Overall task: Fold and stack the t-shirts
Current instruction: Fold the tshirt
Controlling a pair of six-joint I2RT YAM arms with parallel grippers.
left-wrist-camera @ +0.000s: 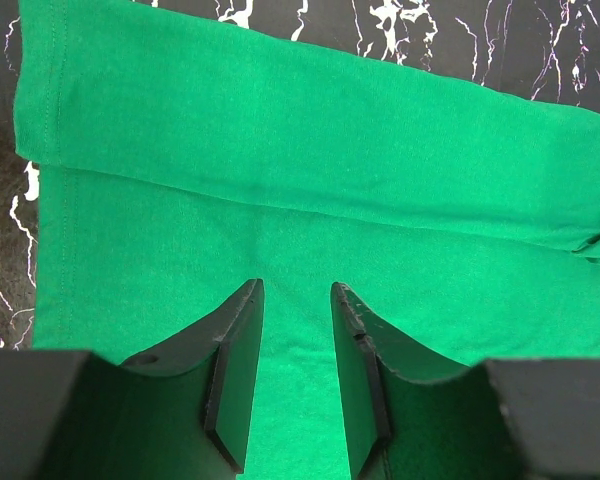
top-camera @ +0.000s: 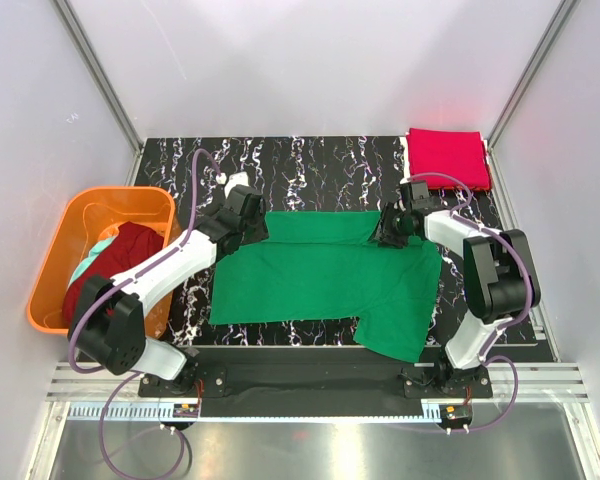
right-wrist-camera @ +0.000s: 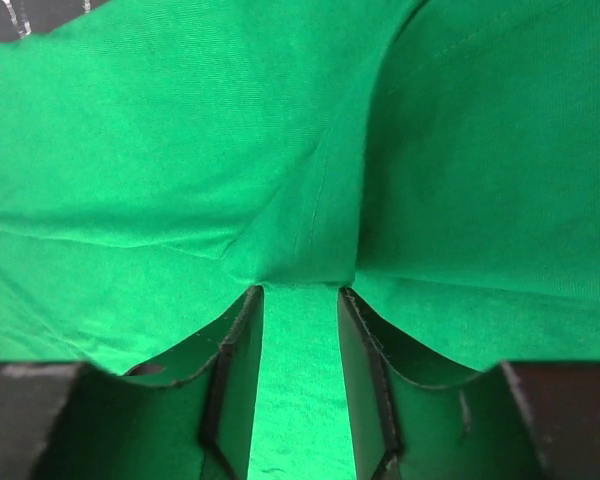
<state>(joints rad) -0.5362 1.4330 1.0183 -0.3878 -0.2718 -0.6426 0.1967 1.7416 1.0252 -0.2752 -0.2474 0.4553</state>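
A kelly green t-shirt [top-camera: 325, 275] lies spread on the black marbled mat [top-camera: 310, 165], its far edge folded over toward me. My left gripper [top-camera: 256, 226] hovers at the shirt's far left corner. In the left wrist view it [left-wrist-camera: 297, 287] is open and empty above the cloth [left-wrist-camera: 280, 150]. My right gripper [top-camera: 388, 228] is at the far right corner. In the right wrist view it [right-wrist-camera: 300, 290] is open and empty, with a folded flap of green cloth [right-wrist-camera: 180, 150] just beyond the tips. A folded crimson t-shirt [top-camera: 447, 157] lies at the back right. A maroon t-shirt [top-camera: 120, 262] and a teal garment [top-camera: 98, 250] sit in the basket.
The orange plastic basket [top-camera: 50, 262] stands off the mat at the left, beside my left arm. Grey walls close in the back and both sides. A metal rail runs along the near edge.
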